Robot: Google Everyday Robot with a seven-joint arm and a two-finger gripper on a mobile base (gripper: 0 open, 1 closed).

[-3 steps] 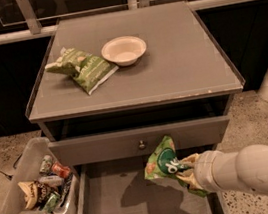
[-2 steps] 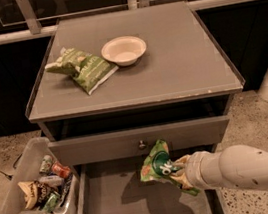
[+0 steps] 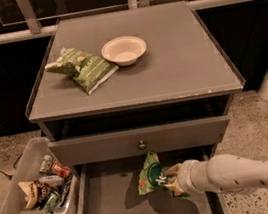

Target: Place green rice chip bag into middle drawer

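We see that the bag [image 3: 150, 173] has gone a little left and lower than before, and it hangs over the drawer [image 3: 115, 210]. The gripper [image 3: 172, 180], at its right, is clamped on it.

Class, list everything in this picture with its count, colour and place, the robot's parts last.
cabinet: one, grey, centre.
bowl: one, cream, cabinet top.
olive bag: one, pale green, left of bowl.
drawer front: one, grey, with knob, under the top.
open drawer: one, grey, bottom.
bin: one, pale, floor, left, holds snacks.
green chip bag: one, bright green, above open drawer.
gripper: one, pale, holding chip bag.
arm: one, white, lower right.
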